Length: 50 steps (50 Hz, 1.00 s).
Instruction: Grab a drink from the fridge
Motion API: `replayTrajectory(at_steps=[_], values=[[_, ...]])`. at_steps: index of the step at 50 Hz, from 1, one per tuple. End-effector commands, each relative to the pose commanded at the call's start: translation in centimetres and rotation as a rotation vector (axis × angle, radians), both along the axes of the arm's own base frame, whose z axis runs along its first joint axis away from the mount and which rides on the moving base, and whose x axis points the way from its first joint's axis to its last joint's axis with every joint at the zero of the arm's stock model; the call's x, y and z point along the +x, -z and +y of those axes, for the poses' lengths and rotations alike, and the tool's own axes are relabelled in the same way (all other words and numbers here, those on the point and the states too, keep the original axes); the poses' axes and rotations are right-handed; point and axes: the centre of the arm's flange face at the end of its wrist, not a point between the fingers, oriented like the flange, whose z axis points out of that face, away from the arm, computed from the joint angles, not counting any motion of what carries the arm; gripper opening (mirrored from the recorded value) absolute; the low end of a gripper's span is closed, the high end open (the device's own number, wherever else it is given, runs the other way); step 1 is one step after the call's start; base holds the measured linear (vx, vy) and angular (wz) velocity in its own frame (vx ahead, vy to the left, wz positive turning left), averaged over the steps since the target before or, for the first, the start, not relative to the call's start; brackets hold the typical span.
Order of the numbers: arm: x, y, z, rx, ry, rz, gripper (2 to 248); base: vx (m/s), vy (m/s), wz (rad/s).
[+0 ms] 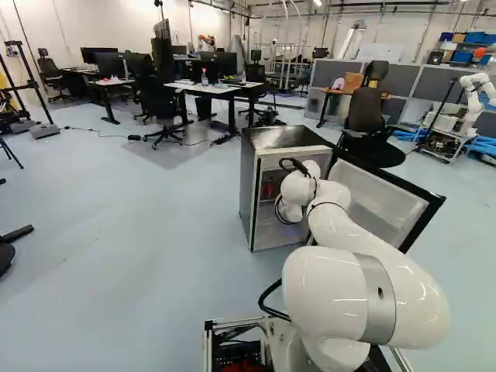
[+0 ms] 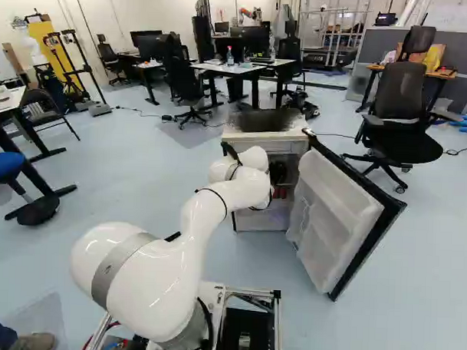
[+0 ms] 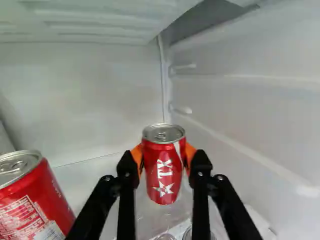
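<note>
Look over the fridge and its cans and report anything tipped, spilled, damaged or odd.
Nothing stands out. The can in the hand shows no dent, nor does the other can. No spill shows inside the fridge. The door stands wide open, which fits fetching a drink.

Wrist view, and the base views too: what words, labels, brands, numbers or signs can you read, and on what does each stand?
Held can, in the hand: white star, no word; the large white lettering above it is too unclear to quote.
Other can: a panel of small print, too small to read.
Base views: no text I can read.
</note>
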Motion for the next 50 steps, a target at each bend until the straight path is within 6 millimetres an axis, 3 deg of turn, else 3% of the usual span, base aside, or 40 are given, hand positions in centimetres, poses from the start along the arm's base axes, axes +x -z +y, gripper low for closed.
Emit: replayTrajectory(at_steps=[1,2,33,50], values=[[0.0,0.0,0.0,0.000,0.000,0.000,134,0.000,0.000,0.000],[0.0,0.0,0.0,0.000,0.000,0.000,100,0.000,0.000,0.000],[-0.7,-0.5,0.1,0.009,0.002,0.028,99,0.000,0.000,0.000],[-2.9,-3.1,0.3,0.034,0.009,0.101,99,0.000,0.000,0.000]])
